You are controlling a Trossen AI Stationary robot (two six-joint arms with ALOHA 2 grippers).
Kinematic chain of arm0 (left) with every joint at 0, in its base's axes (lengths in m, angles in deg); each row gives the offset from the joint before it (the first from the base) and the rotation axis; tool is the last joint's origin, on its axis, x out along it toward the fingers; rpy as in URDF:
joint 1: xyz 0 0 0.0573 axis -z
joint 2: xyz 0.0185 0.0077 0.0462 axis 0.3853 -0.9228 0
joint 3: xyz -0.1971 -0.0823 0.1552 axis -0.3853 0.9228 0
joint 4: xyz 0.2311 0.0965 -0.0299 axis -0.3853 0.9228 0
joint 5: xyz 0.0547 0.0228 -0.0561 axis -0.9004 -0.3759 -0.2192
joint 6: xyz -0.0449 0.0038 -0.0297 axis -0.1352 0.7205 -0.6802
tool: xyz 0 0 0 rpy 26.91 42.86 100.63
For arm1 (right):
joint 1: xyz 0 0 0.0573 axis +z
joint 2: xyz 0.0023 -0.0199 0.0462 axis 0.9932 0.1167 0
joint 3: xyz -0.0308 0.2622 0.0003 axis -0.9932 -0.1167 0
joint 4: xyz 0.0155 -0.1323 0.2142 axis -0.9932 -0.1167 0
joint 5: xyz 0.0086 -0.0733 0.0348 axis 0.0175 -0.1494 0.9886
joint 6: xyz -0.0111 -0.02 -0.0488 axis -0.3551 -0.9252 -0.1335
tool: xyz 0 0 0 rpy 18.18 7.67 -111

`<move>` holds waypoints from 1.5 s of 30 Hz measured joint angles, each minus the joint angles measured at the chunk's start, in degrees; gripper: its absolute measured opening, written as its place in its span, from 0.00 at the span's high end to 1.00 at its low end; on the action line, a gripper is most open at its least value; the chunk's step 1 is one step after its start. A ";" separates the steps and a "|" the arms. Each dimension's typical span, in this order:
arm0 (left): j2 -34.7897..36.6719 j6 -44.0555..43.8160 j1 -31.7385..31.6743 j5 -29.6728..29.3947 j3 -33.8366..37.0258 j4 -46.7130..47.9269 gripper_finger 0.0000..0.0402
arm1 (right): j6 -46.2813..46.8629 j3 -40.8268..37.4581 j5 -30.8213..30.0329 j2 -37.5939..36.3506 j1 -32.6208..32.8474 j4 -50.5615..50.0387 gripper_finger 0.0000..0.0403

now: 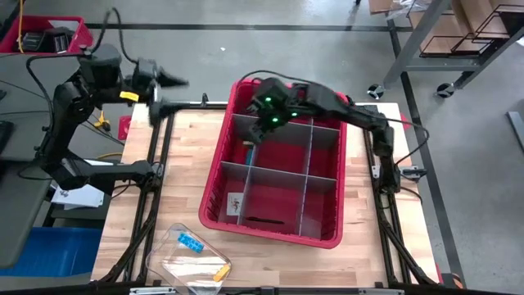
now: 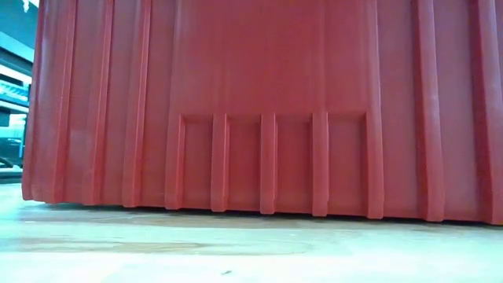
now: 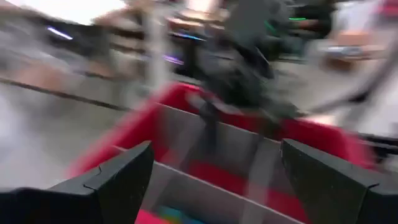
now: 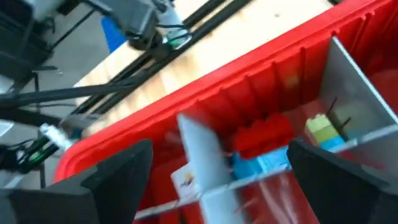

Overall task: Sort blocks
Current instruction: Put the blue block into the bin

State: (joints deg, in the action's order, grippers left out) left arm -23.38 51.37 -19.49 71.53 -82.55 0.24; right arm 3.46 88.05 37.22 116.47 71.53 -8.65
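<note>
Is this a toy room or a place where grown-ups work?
Probably a workshop or robot lab. The floor is bare concrete, a metal rack on wheels stands beside the wooden table, and cables run across the floor. The toy blocks sit in a red bin.

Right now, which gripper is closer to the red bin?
Right. The right gripper hangs open over the red bin's far compartments; the left gripper is open too, beyond the bin's far left corner.

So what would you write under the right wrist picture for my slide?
Open right gripper above the red bin, with red, blue and yellow-green blocks lying among its grey dividers.
</note>
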 joint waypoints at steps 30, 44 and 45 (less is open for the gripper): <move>1.00 -27.56 27.27 -2.43 0.06 9.47 0.47 | 38.29 -0.42 -8.38 6.06 50.88 -24.09 1.00; 0.90 -23.13 32.82 2.55 0.07 13.91 0.47 | 58.25 -0.30 -16.72 10.25 46.08 -28.07 1.00; 0.96 -23.11 33.26 2.55 0.07 13.93 0.47 | 58.09 -0.26 -17.10 10.25 45.48 -27.95 1.00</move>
State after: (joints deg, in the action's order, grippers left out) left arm -22.42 28.26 13.77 74.07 -82.49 14.18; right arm 61.56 87.79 20.13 126.72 117.01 -36.60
